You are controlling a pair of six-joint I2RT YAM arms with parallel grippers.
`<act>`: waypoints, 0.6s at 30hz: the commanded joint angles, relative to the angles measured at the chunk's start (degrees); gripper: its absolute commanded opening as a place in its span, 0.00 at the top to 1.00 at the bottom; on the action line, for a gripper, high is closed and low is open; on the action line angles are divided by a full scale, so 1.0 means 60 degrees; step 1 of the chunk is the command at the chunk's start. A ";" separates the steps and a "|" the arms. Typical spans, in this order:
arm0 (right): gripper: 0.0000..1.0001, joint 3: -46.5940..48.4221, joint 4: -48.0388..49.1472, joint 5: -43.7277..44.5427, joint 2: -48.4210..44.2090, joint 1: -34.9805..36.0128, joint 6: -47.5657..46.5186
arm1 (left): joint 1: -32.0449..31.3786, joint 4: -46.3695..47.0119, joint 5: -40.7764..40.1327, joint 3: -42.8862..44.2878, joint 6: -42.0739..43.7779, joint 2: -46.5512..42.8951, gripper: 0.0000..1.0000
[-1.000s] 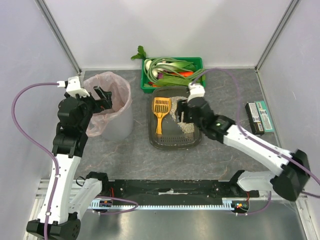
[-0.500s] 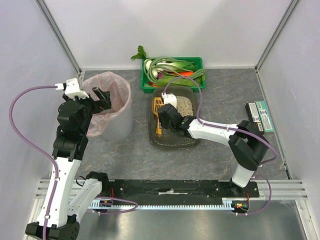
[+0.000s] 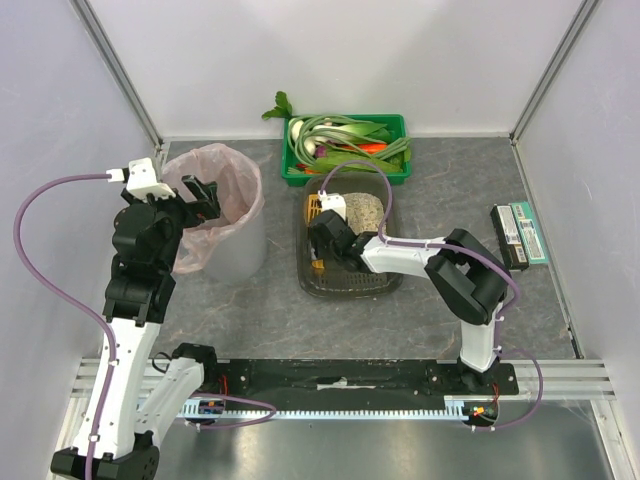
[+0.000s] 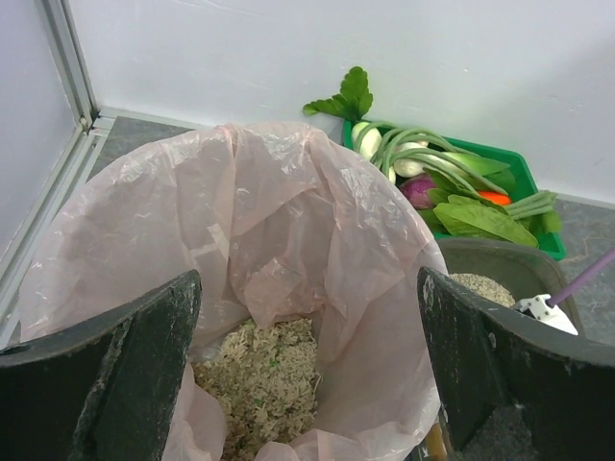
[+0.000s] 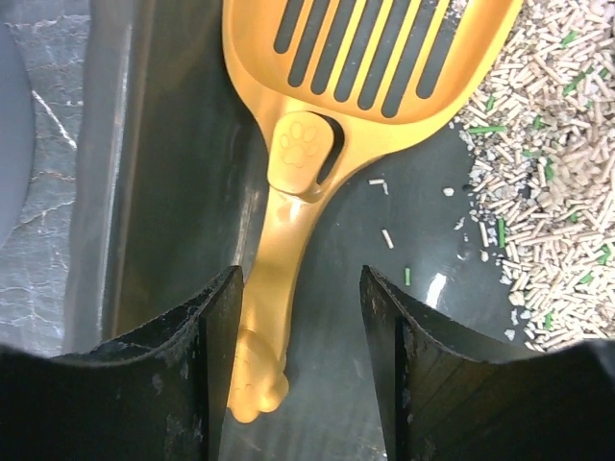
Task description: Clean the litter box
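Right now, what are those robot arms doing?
They're cleaning a litter box. The right arm is down in it, its open jaws on either side of the handle of the yellow scoop, not squeezing it yet. The left arm hovers over the bin with the pink liner, jaws wide open and holding nothing. Some litter already lies in that bin.

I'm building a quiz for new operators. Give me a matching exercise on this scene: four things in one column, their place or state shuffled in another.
1 scoop
2 bin
3 green crate
4 left tool

A holds vegetables
B open, over the bin
C lies in the litter box
D pink-lined, litter inside

Pairs: 1-C, 2-D, 3-A, 4-B
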 commanded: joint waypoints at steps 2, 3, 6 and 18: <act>0.37 0.0130 0.0813 -0.0016 -0.0150 0.0020 0.0375 | -0.0031 0.0352 -0.0276 0.0001 0.0309 0.0020 0.01; 0.36 0.0145 0.0842 -0.0016 -0.0136 0.0020 0.0390 | -0.0031 0.0323 -0.0189 0.0044 0.0280 0.0049 0.00; 0.33 0.0232 0.0886 -0.0148 0.0242 0.0020 0.0419 | -0.0030 0.0308 0.0061 0.0059 0.0206 0.0079 0.01; 0.33 0.0261 -0.1088 0.1593 -0.0063 -0.0009 0.0068 | -0.0031 0.0279 -0.0157 0.0074 0.0425 0.0006 0.01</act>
